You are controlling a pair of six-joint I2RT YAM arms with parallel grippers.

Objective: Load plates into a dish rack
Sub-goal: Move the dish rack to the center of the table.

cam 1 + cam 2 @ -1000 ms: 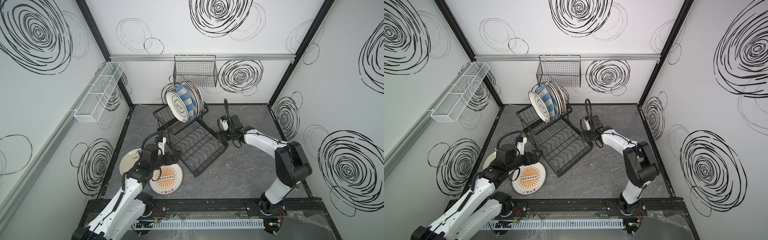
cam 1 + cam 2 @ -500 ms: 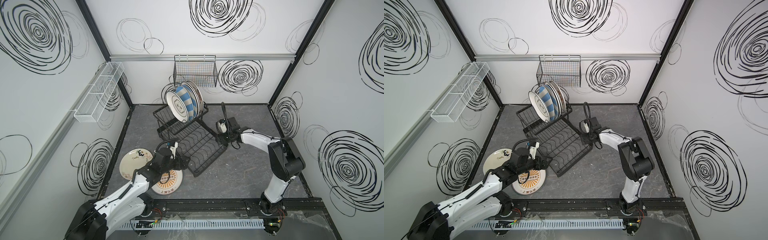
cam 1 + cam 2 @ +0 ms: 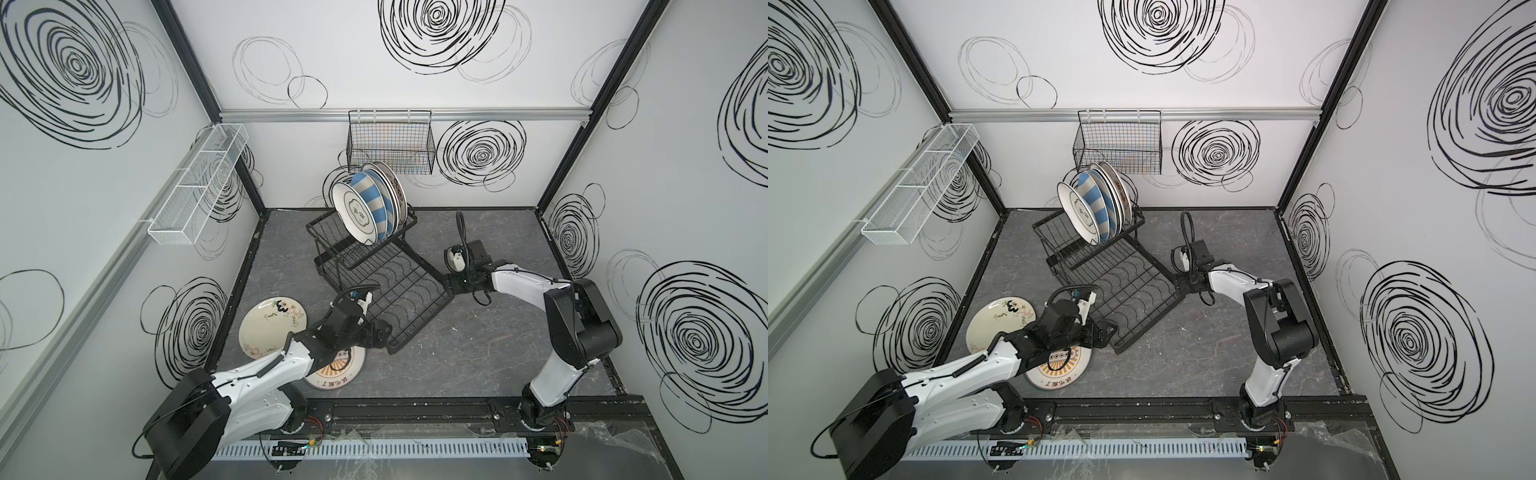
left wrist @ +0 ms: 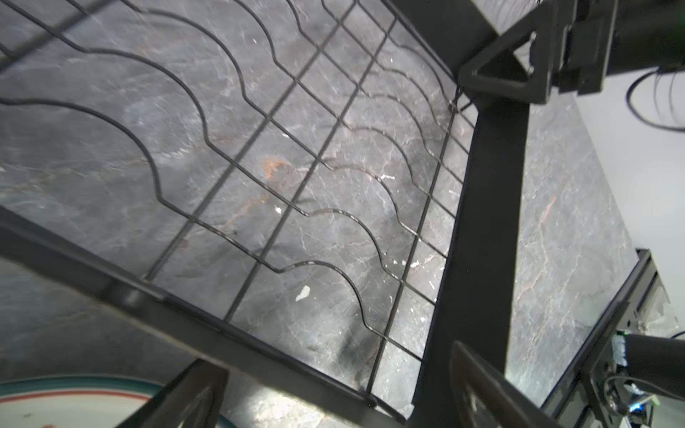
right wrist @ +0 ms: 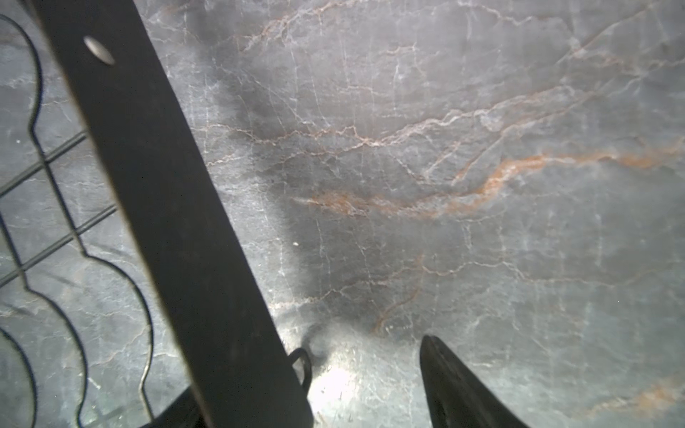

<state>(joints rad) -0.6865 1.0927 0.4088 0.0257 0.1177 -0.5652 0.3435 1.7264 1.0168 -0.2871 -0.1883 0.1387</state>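
Note:
The black wire dish rack (image 3: 399, 291) (image 3: 1129, 286) stands mid-floor. Several plates (image 3: 365, 208) (image 3: 1092, 208) stand on edge in its raised upper basket, a white emblem one in front of a blue-striped one. On the floor to its left lie a cream script plate (image 3: 270, 328) (image 3: 994, 322) and an orange sunburst plate (image 3: 336, 370) (image 3: 1059, 365), partly under my left arm. My left gripper (image 3: 384, 334) (image 4: 333, 355) is open, straddling the rim at the lower tray's near corner. My right gripper (image 3: 446, 282) (image 5: 307, 370) is open at the tray's right corner, its frame bar (image 5: 155, 192) between the jaws.
A black mesh basket (image 3: 390, 141) hangs on the back wall above the rack. A white mesh tray (image 3: 195, 191) is fixed to the left wall. Grey marble floor (image 3: 478, 353) lies bare right of the rack. A black rail (image 3: 415, 409) runs along the front edge.
My left gripper has swung right from above the floor plates to the rack's near corner. My right gripper has come down to the rack's right corner, its jaws narrowing somewhat.

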